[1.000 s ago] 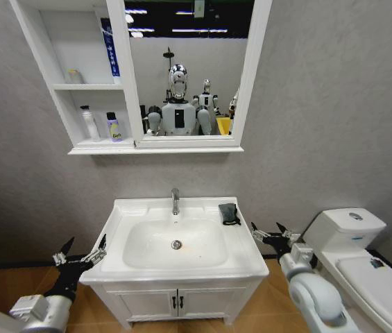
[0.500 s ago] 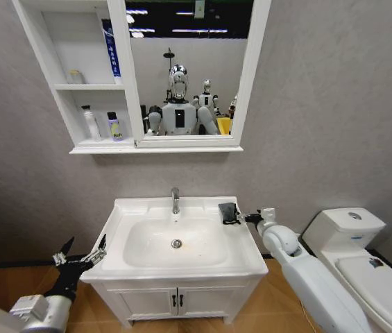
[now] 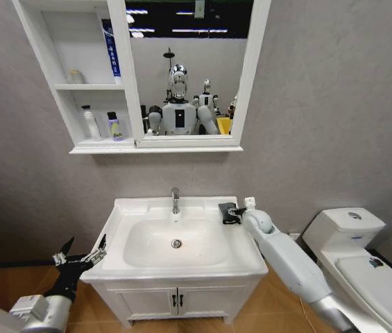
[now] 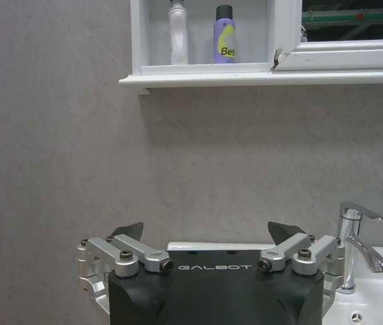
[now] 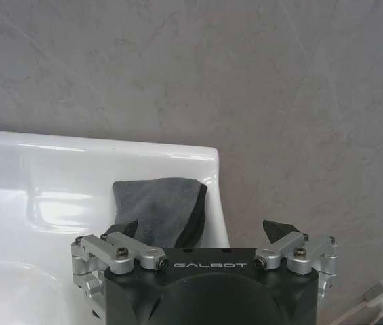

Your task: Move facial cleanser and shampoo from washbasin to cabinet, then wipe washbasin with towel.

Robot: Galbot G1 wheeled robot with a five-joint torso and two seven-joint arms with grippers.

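The cabinet (image 3: 84, 87) hangs on the far wall, joined to the mirror (image 3: 189, 69), and its lowest shelf holds a white bottle (image 3: 89, 123) beside a purple bottle (image 3: 114, 127). Below it the washbasin (image 3: 140, 211) sits on its vanity, the tap (image 3: 175, 200) at the far rim. The towel (image 3: 227, 211) lies folded on the basin's far right corner. The right gripper (image 5: 203, 235) reaches in from the right with fingers spread wide, one fingertip at the towel's near edge, grasping nothing. The left gripper (image 3: 80, 257) hangs released at the basin's near left corner.
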